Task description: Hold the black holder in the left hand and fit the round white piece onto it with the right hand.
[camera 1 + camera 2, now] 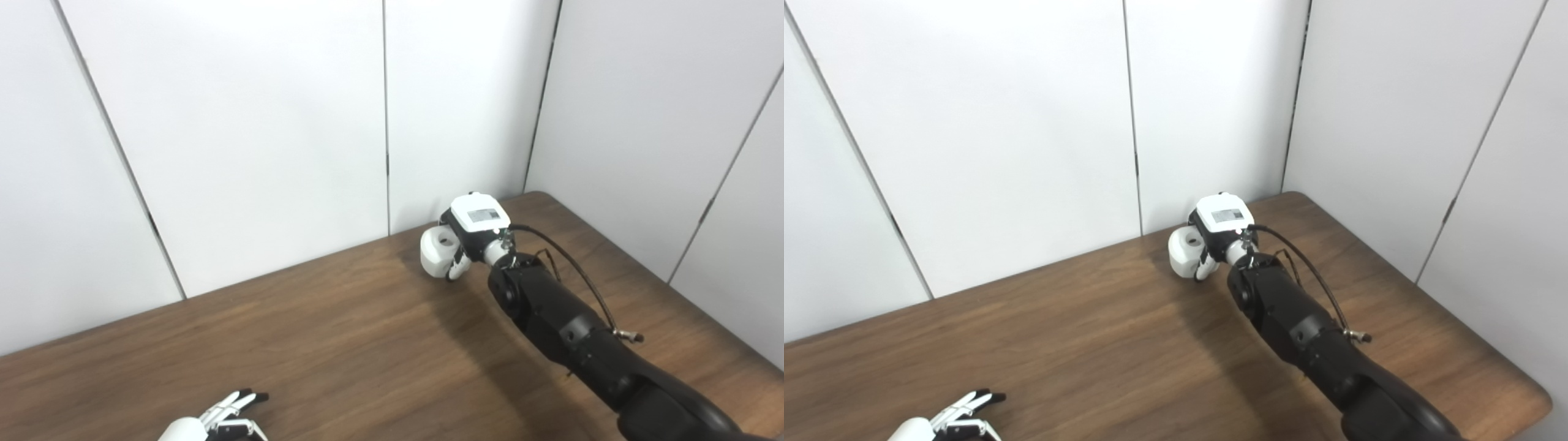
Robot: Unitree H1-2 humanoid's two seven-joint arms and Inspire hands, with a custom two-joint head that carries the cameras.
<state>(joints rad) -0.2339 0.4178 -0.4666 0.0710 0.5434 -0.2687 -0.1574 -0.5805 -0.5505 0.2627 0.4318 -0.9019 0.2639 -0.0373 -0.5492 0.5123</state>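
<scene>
label on right hand (479, 215), text unreadable

Black arm, white hands

Right hand (470, 228): white shell, grey label, black cable looping behind it along the arm. Left hand (215, 421): white, black-tipped fingers.

Brown wood-grain desk (343, 331), far edge against white wall panels (257, 122), rounded corner at the far right. White piece (438, 251) at the desk's far edge, near the wall seam; whether resting on the desk or lifted, unclear.
</scene>
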